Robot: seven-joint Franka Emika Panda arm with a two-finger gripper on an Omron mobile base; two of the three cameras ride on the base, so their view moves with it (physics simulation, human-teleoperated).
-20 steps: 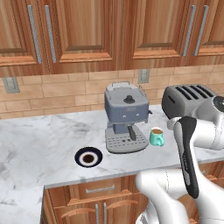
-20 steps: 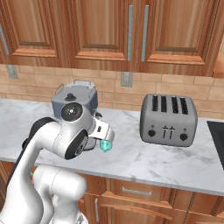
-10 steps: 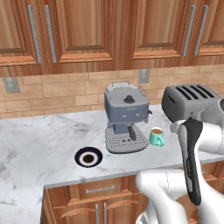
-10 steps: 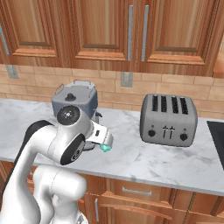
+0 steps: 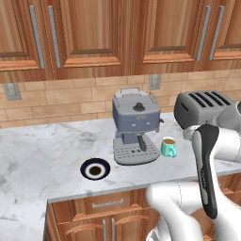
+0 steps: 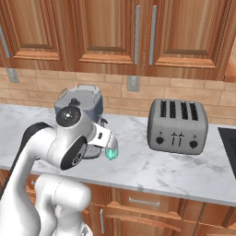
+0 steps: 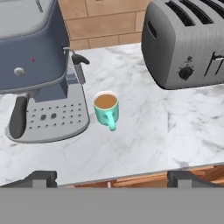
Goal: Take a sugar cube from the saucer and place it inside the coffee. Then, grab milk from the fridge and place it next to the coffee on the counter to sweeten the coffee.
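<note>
The coffee [image 5: 168, 147], a teal mug of brown liquid, stands on the counter [image 5: 42, 150] just right of the espresso machine. In the hand view the coffee [image 7: 106, 107] sits at centre, handle toward me. My gripper [image 7: 113, 178] hovers above and in front of it, open, its fingertips [image 7: 41, 177] far apart with nothing between them. The dark saucer [image 5: 95, 169] lies left of the machine near the counter's front edge. I cannot make out the sugar cube on it. My arm hides most of the coffee [image 6: 111, 152] in the right base view. The milk and the fridge are out of view.
A grey espresso machine [image 5: 135, 127] stands mid-counter, with a steam wand [image 7: 78, 65] close to the mug. A silver toaster [image 5: 202, 108] stands to the right. Wooden wall cabinets [image 5: 94, 33] hang above, drawers [image 5: 108, 204] sit below.
My arm has shifted slightly, elbow and forearm a little lower. The jaws stay wide open. Mug, saucer and machine have not moved.
</note>
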